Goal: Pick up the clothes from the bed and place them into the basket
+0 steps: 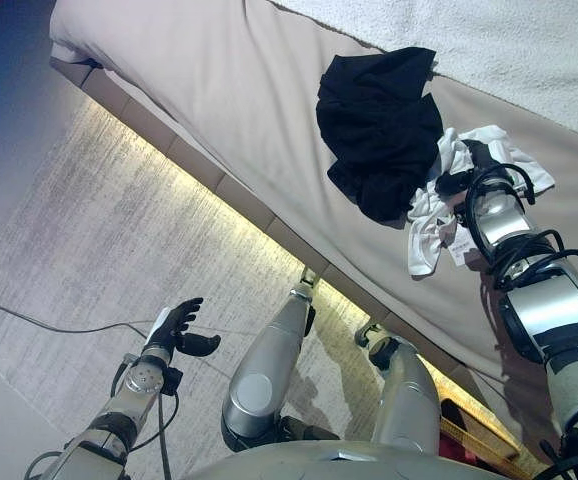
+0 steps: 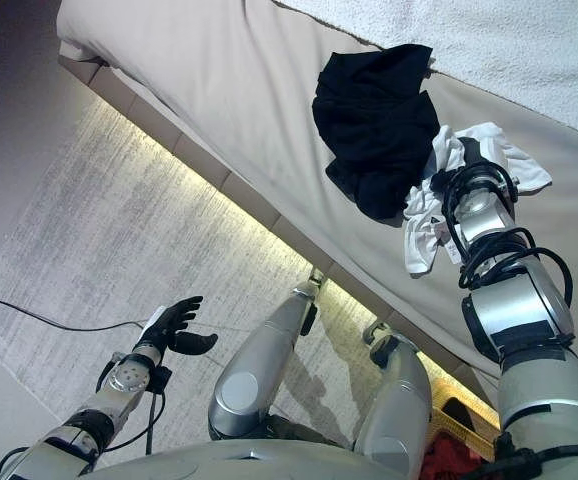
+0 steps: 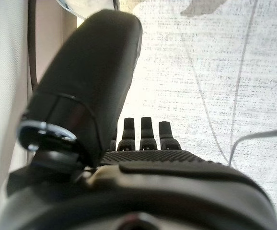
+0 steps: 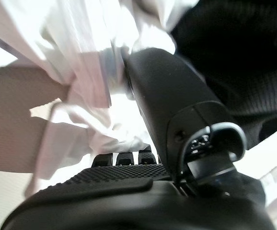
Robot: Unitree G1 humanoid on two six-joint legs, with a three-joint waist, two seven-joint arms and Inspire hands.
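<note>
Right robot hand of mine is extended over the bed and sits in the white garment. Its fingers are at the folds of that cloth, but I cannot tell whether they are spread or curled around it; the right wrist view shows the thumb lying against bunched white fabric, with the fingers partly visible below it. Just beside this hand, to its left on the mattress, lies the black garment, crumpled in a heap and overlapping the edge of the white one. Both clothes rest on the beige bed sheet; past them a white textured blanket covers the rest of the bed.

Left robot hand of mine hangs over the grey carpet, well apart from the bed and from both garments. Its fingers are straight and relaxed, thumb out to the side, holding nothing. Along the bed base a lit strip runs between the mattress and the carpet.
</note>
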